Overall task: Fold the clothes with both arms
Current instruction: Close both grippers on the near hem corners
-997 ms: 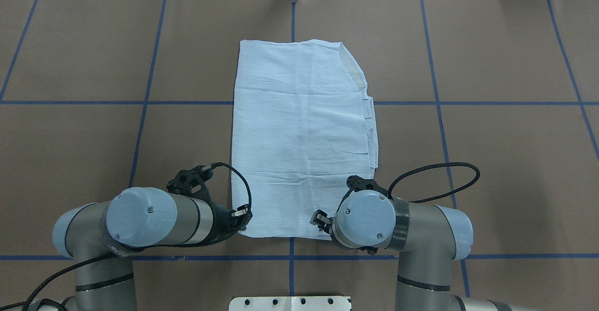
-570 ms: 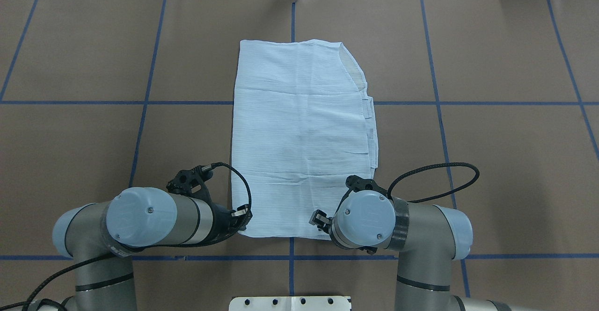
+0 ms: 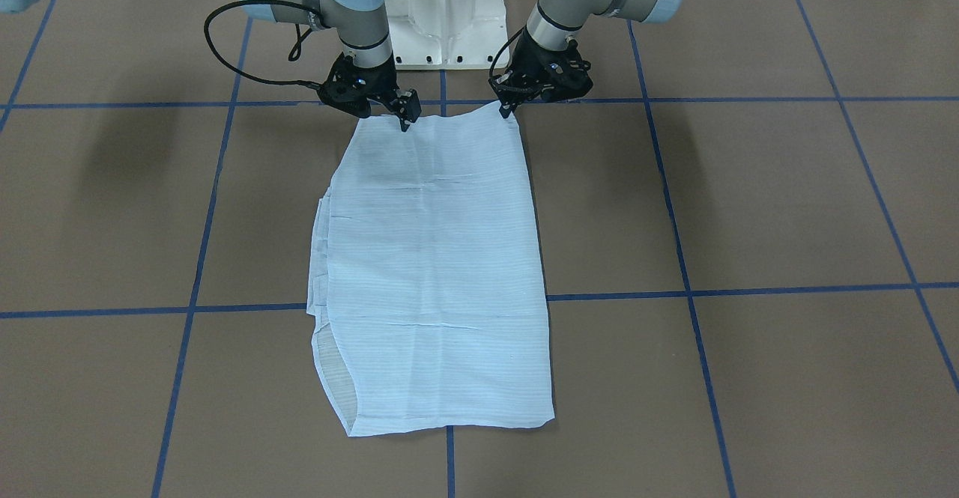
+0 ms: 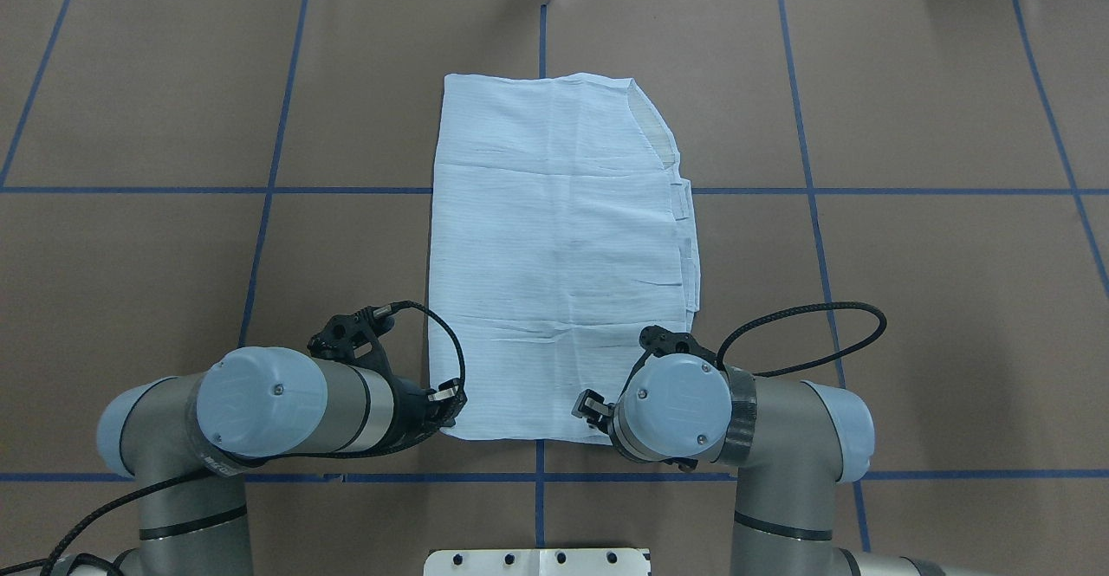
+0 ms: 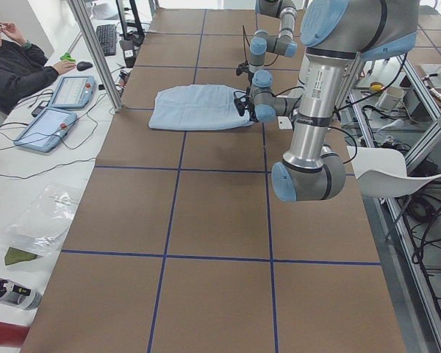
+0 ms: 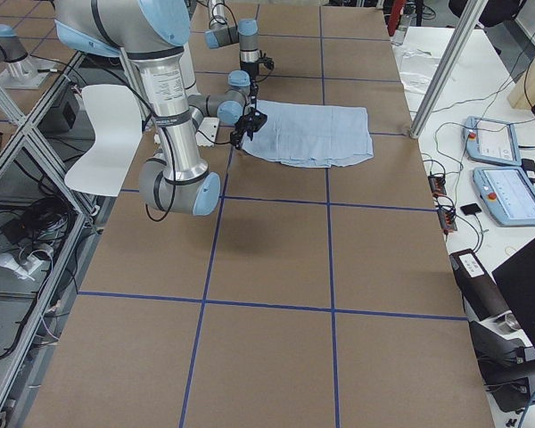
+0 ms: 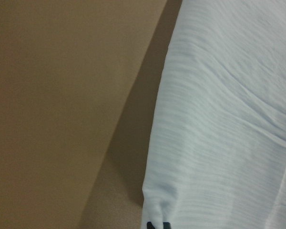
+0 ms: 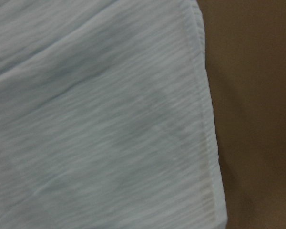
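Brown table (image 4: 910, 299) with a light-blue shirt (image 4: 559, 255) lying flat mid-table, folded into a long rectangle.
Got the left arm (image 4: 260, 403) pinching the shirt's robot-side left corner in closed jaws; right arm (image 4: 684, 407) down on the robot-side right hem, jaws wide open.

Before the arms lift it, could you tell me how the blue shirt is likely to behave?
The shirt will probably flop and drape: it lies flat with soft creases. It looks light, since the thin fabric seems sheer at its edge. Its corner gathers at the left gripper, so it likely bunches.
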Controlling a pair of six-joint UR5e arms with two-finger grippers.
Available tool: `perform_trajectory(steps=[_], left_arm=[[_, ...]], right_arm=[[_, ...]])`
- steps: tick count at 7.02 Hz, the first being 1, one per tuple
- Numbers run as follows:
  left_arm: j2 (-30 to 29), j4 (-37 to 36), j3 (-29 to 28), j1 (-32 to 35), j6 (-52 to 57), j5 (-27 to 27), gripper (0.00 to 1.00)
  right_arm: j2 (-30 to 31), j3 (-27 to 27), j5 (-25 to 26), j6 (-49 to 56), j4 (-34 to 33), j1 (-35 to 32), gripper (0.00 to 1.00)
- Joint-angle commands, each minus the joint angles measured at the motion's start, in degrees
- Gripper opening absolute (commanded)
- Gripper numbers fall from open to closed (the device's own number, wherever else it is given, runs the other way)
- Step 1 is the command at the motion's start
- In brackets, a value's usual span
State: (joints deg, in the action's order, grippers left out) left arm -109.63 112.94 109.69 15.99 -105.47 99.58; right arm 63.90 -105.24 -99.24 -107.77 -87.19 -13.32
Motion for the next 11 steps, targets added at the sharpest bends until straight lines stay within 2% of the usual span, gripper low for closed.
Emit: perform_trajectory(steps=[1, 9, 10, 11], left_arm=[[0.0, 0.0, 0.0, 0.0, -0.1, 0.0, 0.00], [0.0, 0.0, 0.0, -0.1, 0.0, 0.0, 0.00], [-0.1, 0.0, -0.1, -0.1, 0.0, 0.0, 0.00], [-0.1, 0.0, 0.0, -0.1, 0.0, 0.0, 0.00]], right_arm=[[0.0, 0.5, 0.0, -0.3, 0.0, 0.8, 1.00], [0.1, 0.6, -0.1, 0.1, 0.1, -0.6, 0.98], [0.0, 0.6, -0.1, 0.1, 0.1, -0.5, 0.94], [0.0, 0.7, -0.1, 0.0, 0.1, -0.5, 0.83]])
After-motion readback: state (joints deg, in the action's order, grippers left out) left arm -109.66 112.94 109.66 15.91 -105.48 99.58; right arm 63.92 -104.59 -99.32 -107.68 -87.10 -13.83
